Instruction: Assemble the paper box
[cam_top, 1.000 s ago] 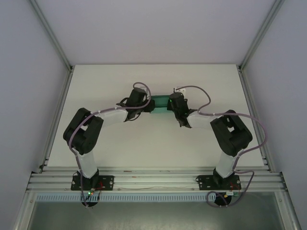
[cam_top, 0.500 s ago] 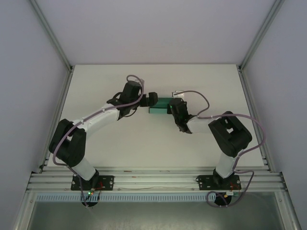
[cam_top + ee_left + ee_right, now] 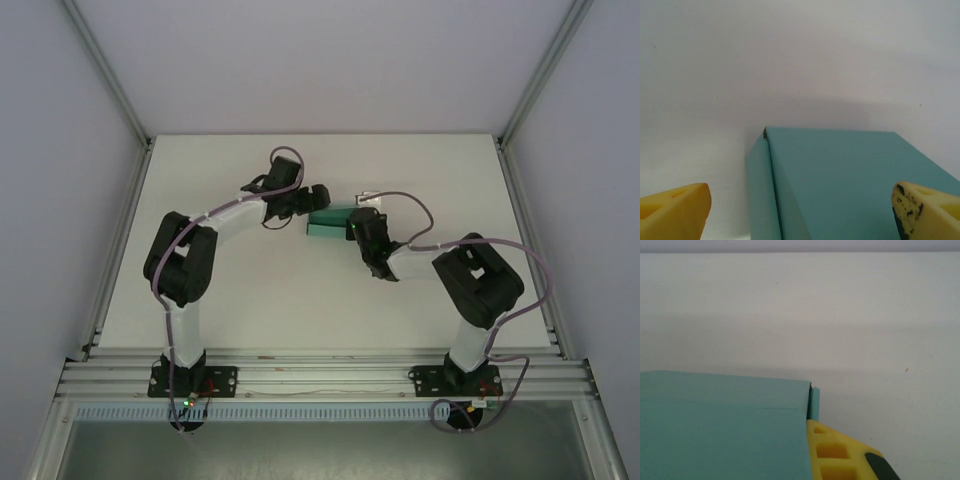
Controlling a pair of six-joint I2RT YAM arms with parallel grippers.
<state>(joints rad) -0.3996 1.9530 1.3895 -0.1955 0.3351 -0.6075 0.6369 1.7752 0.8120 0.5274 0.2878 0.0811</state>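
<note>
Seen from above, the box (image 3: pixel 328 228) lies a little past the middle of the table (image 3: pixel 250 300), a small teal block between the two grippers. The left gripper (image 3: pixel 320 198) is just beside its far left corner, and the right gripper (image 3: pixel 357 232) is against its right end. This view is too small to show how either pair of jaws stands. The wrist cameras settle that. The left wrist view shows two yellow fingertips (image 3: pixel 672 212) low in the corners and wide apart, so the left gripper is open and holds nothing. The box (image 3: pixel 840 185) lies ahead between them, touching neither, with its flat top, one narrow side and a crisp corner edge facing the camera. The right wrist view shows one yellow finger (image 3: pixel 840 457) pressed against the outside of the box's (image 3: pixel 725 425) end wall. The other finger is hidden behind the card, so the right gripper is closed with the thin wall pinched between its fingers. That close view also shows a slim dark seam where the end flap meets the top panel, which the overhead camera cannot resolve.
</note>
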